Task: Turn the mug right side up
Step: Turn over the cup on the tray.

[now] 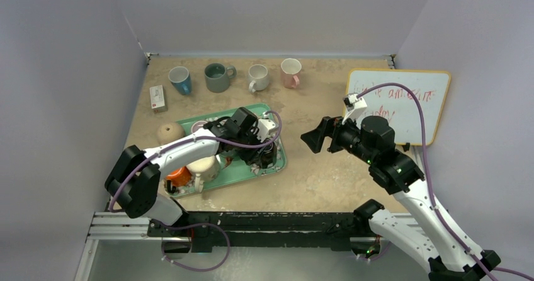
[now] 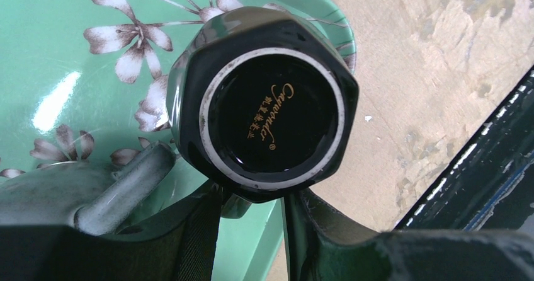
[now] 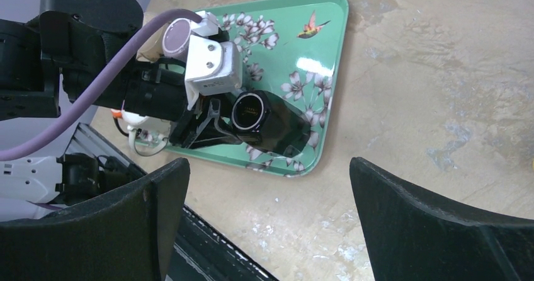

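Top external: high at 6 o'clock, looking down on the whole table (image 1: 327, 174)
Left wrist: very close, facing the black mug (image 2: 271, 126) underside
Right wrist: farther off, facing 9 o'clock across the green tray (image 3: 330, 60)
Shared: mug and tray in all three

Four upright ceramic mugs (image 1: 218, 77), one glossy black hexagonal mug (image 2: 264, 98), one green floral tray (image 3: 334, 73), one whiteboard (image 1: 437, 114); maybe two more mugs (image 1: 204, 166), occluded.
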Motion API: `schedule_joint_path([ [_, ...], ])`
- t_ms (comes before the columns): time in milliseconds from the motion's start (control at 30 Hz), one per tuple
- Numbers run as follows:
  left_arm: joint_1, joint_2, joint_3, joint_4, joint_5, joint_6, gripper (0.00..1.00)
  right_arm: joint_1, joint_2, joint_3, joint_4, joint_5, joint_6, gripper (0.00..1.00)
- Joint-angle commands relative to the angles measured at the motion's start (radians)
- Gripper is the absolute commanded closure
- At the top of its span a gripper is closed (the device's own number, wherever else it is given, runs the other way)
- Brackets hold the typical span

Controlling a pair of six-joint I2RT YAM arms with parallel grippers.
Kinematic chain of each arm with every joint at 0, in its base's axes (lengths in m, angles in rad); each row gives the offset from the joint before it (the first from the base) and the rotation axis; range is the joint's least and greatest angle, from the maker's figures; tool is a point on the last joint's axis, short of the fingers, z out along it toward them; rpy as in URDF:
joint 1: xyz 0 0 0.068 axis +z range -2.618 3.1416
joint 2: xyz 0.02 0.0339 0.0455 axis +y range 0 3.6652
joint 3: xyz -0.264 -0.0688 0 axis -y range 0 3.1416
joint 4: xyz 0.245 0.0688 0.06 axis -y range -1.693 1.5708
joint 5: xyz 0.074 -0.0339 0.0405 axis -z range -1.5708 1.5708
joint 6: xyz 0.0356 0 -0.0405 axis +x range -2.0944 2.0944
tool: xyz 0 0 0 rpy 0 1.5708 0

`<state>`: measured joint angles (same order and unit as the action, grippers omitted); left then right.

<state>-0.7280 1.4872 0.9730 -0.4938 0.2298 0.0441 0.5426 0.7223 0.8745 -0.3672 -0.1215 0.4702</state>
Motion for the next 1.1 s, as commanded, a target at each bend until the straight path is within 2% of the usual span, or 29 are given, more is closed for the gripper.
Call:
schedule_joint_path([
  [0, -0.005, 0.022, 0.014, 0.032, -0.053, -0.012, 0.62, -0.001, 0.008, 0.006, 0.021, 0.005, -0.015, 0.01],
  [167, -0.015, 0.037, 0.026, 0.027, -0.064, -0.009, 0.63, -0.001, 0.005, 0.003, 0.022, 0.009, -0.015, 0.01],
  [367, -0.017, 0.042, 0.029, 0.043, -0.061, -0.012, 0.74, -0.001, 0.004, -0.002, 0.022, 0.010, -0.013, 0.01],
  [567, -0.016, 0.026, 0.033, 0.052, -0.084, -0.023, 1.00, -0.001, -0.002, -0.007, 0.022, 0.011, -0.014, 0.01],
  [1067, -0.017, -0.072, 0.037, 0.128, -0.081, -0.209, 1.00, -0.001, -0.007, -0.062, 0.075, -0.014, 0.038, 0.02],
])
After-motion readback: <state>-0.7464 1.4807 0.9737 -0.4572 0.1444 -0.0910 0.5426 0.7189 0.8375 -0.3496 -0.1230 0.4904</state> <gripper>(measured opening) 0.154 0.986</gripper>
